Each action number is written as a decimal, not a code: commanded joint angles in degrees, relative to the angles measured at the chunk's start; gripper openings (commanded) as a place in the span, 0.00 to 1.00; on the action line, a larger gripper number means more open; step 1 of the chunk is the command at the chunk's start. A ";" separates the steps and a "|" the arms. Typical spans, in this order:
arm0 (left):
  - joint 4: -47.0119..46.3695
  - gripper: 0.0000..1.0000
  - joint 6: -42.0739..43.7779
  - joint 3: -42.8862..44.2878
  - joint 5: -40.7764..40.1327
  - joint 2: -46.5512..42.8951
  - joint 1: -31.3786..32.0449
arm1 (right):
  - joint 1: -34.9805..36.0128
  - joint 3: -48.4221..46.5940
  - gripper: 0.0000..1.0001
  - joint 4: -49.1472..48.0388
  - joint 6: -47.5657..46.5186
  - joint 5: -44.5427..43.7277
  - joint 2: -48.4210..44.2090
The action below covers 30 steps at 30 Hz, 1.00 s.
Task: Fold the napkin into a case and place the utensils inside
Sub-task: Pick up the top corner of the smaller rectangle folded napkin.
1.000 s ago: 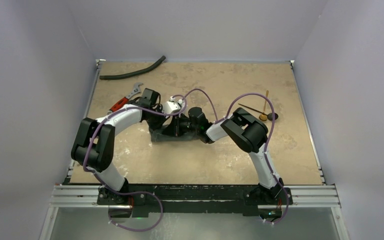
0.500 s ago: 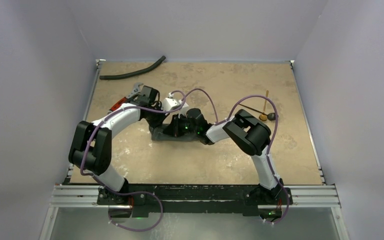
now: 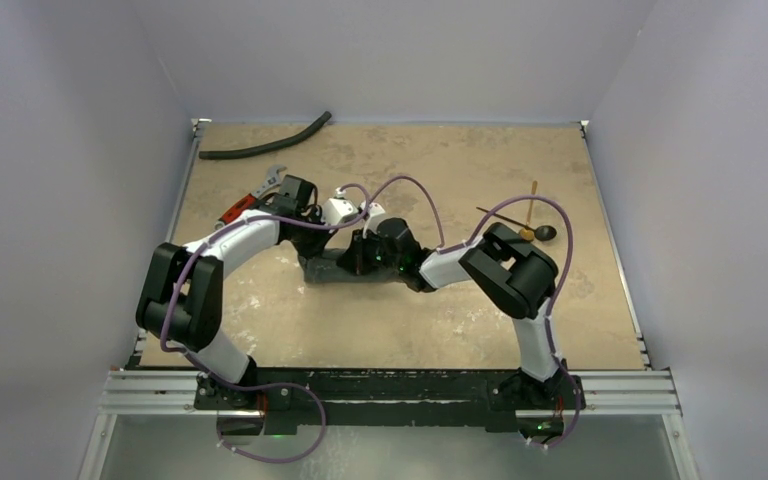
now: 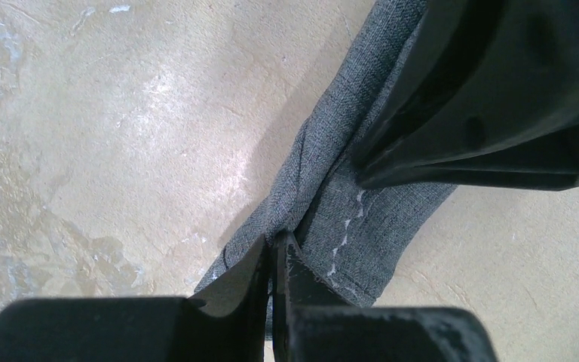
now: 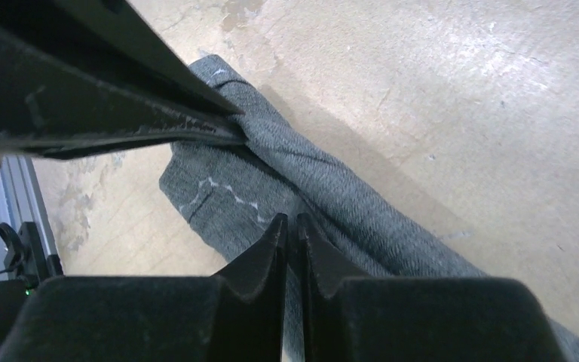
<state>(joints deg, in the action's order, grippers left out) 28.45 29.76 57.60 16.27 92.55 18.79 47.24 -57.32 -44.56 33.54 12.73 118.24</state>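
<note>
Napkin: bunched grey strip, table centre. Left gripper, right gripper: each pressed together, pinching its cloth. Utensils: outside it, crossed, far right, well apart.

Mottled tan table, a few loose things lying on it.
A grey napkin lies near the middle, bunched into a long rolled strip with pale stitching at one end (from above, much of it is hidden). At the far left a black hose curves along the back edge. Nearer, by the left side, lies a red-handled wrench. Over on the right, well apart from the napkin, a black spoon and a gold utensil appear to cross each other.
</note>
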 commanded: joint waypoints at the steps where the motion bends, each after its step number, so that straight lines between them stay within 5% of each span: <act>1: 0.57 0.00 -0.05 0.98 1.74 -0.74 -0.94 | 0.12 3.45 0.14 -1.29 -5.72 -0.88 -5.90; 5: -0.40 0.00 -0.63 0.86 2.94 -0.64 -0.94 | -0.33 6.87 0.07 -4.44 -6.80 1.52 -10.16; 6: -0.41 0.00 -0.63 0.86 3.09 -0.62 -0.93 | -0.60 7.69 0.75 -4.96 -6.73 0.11 -11.53; 7: -0.48 0.00 -0.62 0.80 3.14 -0.58 -0.94 | -1.01 8.20 0.96 -4.89 -6.38 -1.86 -12.75; 8: -0.49 0.00 -0.59 0.82 3.15 -0.60 -0.96 | -1.33 8.16 0.98 -4.05 -5.56 -3.70 -13.60; 12: -0.77 0.00 -0.59 0.69 3.15 -0.61 -0.91 | -3.43 12.85 0.99 -10.88 -7.26 -3.30 -19.85; 15: -1.31 0.00 -1.05 0.38 3.32 -0.65 -0.92 | -6.88 14.06 0.99 -15.43 -6.98 7.22 -20.82; 19: -1.76 0.00 -1.33 0.35 3.33 -0.46 -0.93 | 0.38 18.56 0.99 -16.64 -24.49 4.49 -24.90; 30: -1.82 0.00 -1.94 0.66 3.91 0.10 -1.10 | 6.37 16.70 0.84 -25.22 -35.04 1.42 -14.17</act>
<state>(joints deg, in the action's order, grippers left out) 27.88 29.06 57.60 18.00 92.58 18.24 53.52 -38.37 -62.33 3.44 15.92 100.47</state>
